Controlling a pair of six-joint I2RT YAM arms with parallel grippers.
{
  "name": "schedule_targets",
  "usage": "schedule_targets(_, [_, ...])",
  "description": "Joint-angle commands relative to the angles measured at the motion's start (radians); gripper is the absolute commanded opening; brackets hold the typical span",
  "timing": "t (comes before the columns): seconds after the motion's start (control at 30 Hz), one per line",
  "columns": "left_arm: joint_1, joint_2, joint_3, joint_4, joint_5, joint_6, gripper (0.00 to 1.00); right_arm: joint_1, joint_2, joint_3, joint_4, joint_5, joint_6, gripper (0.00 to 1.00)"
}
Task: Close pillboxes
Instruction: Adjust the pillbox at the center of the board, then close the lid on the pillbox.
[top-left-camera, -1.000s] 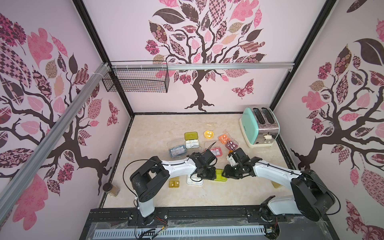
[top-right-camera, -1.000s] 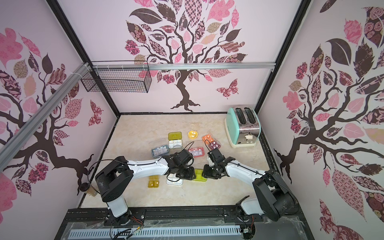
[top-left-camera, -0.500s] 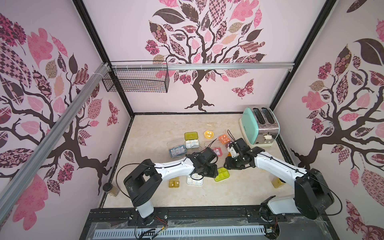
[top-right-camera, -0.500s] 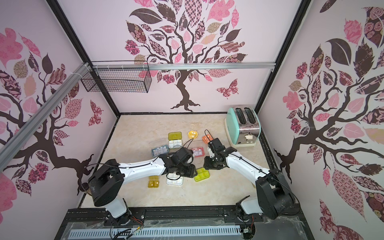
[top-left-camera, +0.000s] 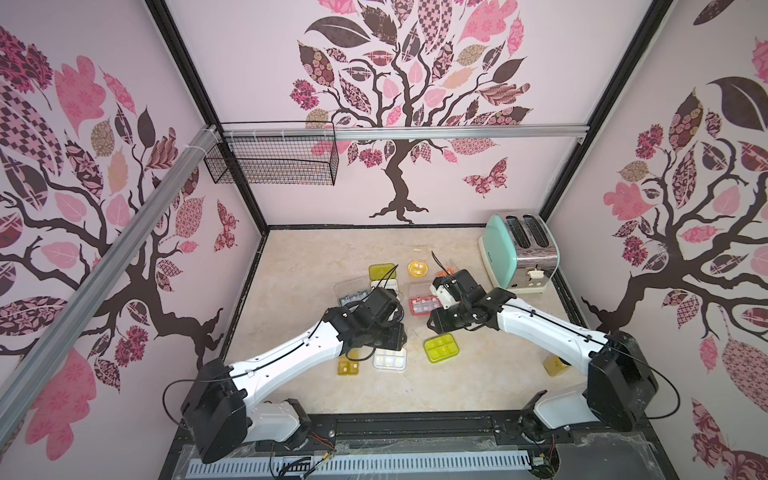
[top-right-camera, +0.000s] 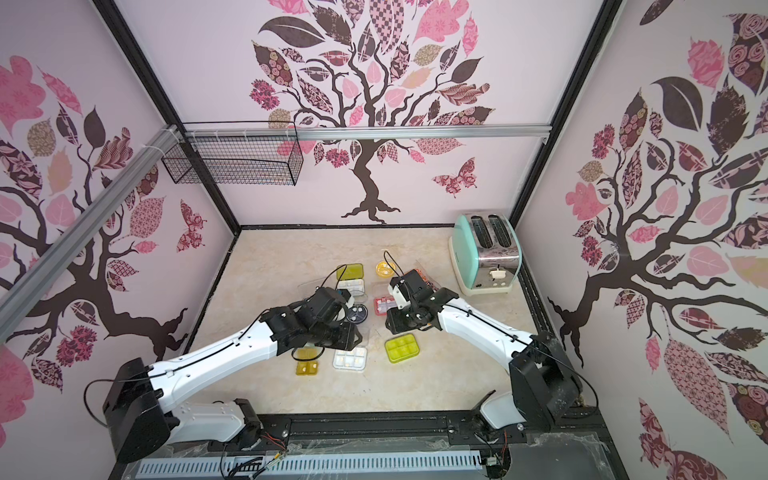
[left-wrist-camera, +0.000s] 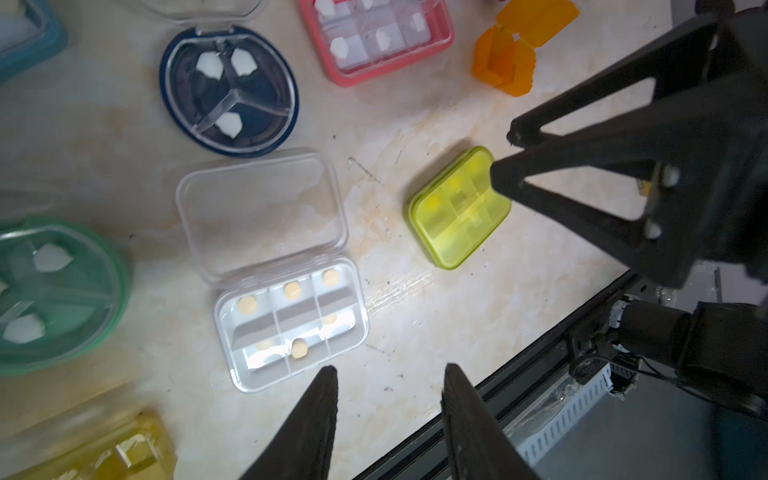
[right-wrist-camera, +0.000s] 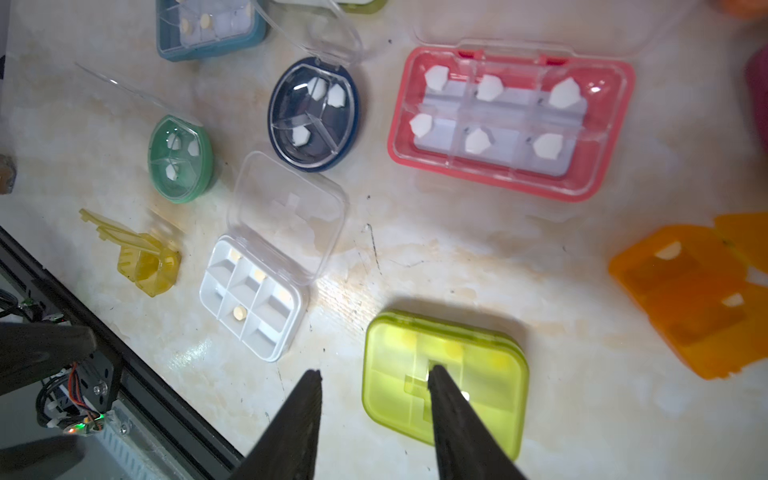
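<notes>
Marble tabletop (top-left-camera: 316, 266): white pillbox (left-wrist-camera: 291, 322) open, lid (left-wrist-camera: 262, 216) hinged back toward far side. Left gripper (left-wrist-camera: 388, 370) nearer, just above, fingers (left-wrist-camera: 316, 415) spread, empty; right gripper (right-wrist-camera: 374, 370) spread over shut lime pillbox (right-wrist-camera: 486, 374).

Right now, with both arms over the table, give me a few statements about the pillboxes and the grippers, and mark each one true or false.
1. The lime pillbox is shut. True.
2. The white pillbox is shut. False: its clear lid lies folded back and the pills show.
3. The left gripper holds a pillbox. False: its jaws stand apart with nothing between them.
4. The pink pillbox is open. True.
5. The toaster stands between the two arms. False: it stands in the far corner, on the right arm's side.
</notes>
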Motion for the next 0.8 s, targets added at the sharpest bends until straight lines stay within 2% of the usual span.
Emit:
schedule_targets(0.0, [0.006, -0.046, -0.045, -0.101, -0.028, -0.006, 0.44, 0.024, 0.041, 0.043, 0.1, -0.002, -0.03, 0.46])
schedule_targets(0.2, [0.005, -0.096, -0.158, -0.073, 0.036, -0.045, 0.44, 0.055, 0.157, 0.099, 0.155, -0.016, -0.058, 0.48])
schedule_targets(0.43, [0.006, -0.082, -0.242, -0.028, 0.073, -0.063, 0.43, 0.067, 0.214, 0.087, 0.246, -0.022, -0.052, 0.58])
schedule_targets(0.77, [0.006, 0.029, -0.28, 0.092, 0.111, -0.053, 0.39, 0.069, 0.296, 0.066, 0.326, -0.059, -0.016, 0.57])
